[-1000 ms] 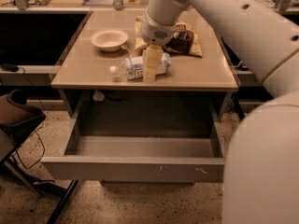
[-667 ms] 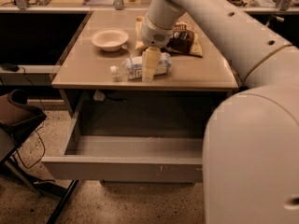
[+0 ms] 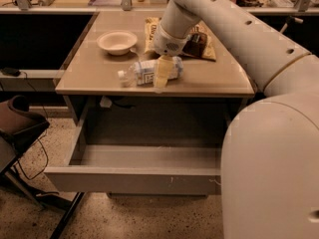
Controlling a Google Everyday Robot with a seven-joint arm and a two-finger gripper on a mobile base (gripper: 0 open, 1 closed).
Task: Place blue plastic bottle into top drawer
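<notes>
The blue plastic bottle (image 3: 141, 72) lies on its side near the front edge of the table (image 3: 94, 78), with its white cap pointing left. My gripper (image 3: 162, 74) comes down from the upper right and sits over the middle of the bottle, its cream tip in front of the label. The top drawer (image 3: 130, 179) is pulled out below the table. Its grey inside (image 3: 149, 156) shows nothing in it, and its front panel has small white scuffs.
A white bowl (image 3: 117, 41) stands at the back left of the table. A dark chip bag (image 3: 202, 44) lies behind my gripper. My arm (image 3: 269, 148) fills the right side of the view and hides the drawer's right end. A dark chair (image 3: 20, 126) stands at left.
My arm now covers more of the lower right and hides the drawer's right end. My gripper sits slightly lower over the bottle. The bottle has not moved.
</notes>
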